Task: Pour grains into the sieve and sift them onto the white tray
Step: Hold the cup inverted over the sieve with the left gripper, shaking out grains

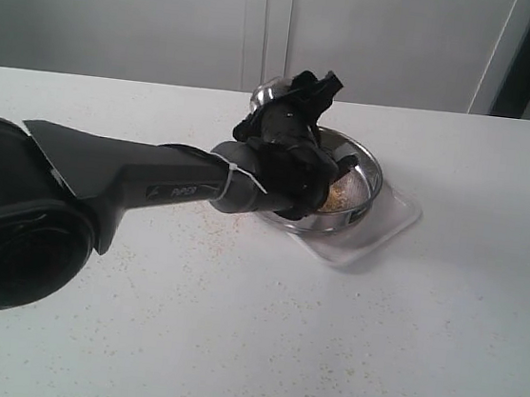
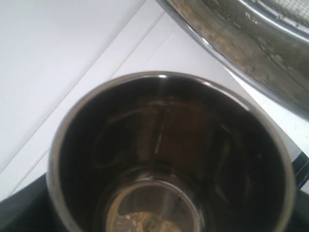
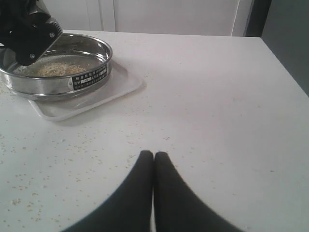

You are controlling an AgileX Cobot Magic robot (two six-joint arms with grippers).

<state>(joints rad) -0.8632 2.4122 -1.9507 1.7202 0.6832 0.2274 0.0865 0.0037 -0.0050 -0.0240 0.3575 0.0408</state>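
Observation:
My left gripper (image 1: 298,92) is shut on a small steel cup (image 1: 263,94), held tipped over the back-left rim of the sieve (image 1: 368,177). The left wrist view looks into the cup (image 2: 169,145); it is almost empty, with a little residue of grains (image 2: 149,223) at its bottom. The sieve's steel wall (image 2: 251,43) passes just beyond the cup's rim. A pile of yellow-beige grains (image 3: 58,68) lies on the sieve's mesh. The sieve (image 3: 63,79) sits on the white tray (image 3: 113,92). My right gripper (image 3: 153,155) is shut and empty, raised over the table, well away from the tray.
Stray specks of grain dot the white table (image 3: 43,169) around the tray and in front of it. The left arm (image 1: 133,179) stretches across the table's left half. A white wall with panel seams stands behind the table's far edge.

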